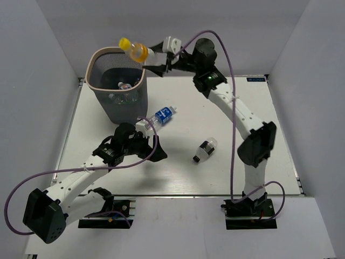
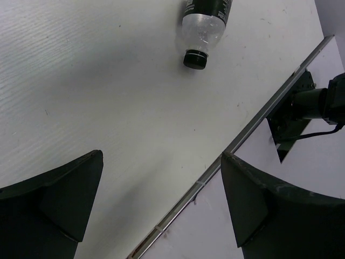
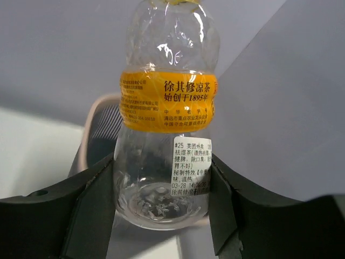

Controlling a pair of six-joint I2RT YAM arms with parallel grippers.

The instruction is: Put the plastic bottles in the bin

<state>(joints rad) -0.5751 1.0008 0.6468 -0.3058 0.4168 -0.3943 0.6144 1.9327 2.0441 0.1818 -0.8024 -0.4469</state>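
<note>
My right gripper is shut on a clear bottle with a yellow cap and orange label, holding it tilted over the right rim of the bin. In the right wrist view the bottle sits between both fingers, with the bin's beige rim behind it. At least one clear bottle lies inside the bin. A blue-labelled bottle lies on the table beside my left gripper, which is open and empty. A black-labelled bottle lies mid-table and also shows in the left wrist view.
The white table is closed in by grey walls on three sides. Its metal front edge runs across the left wrist view, with the right arm's base beyond it.
</note>
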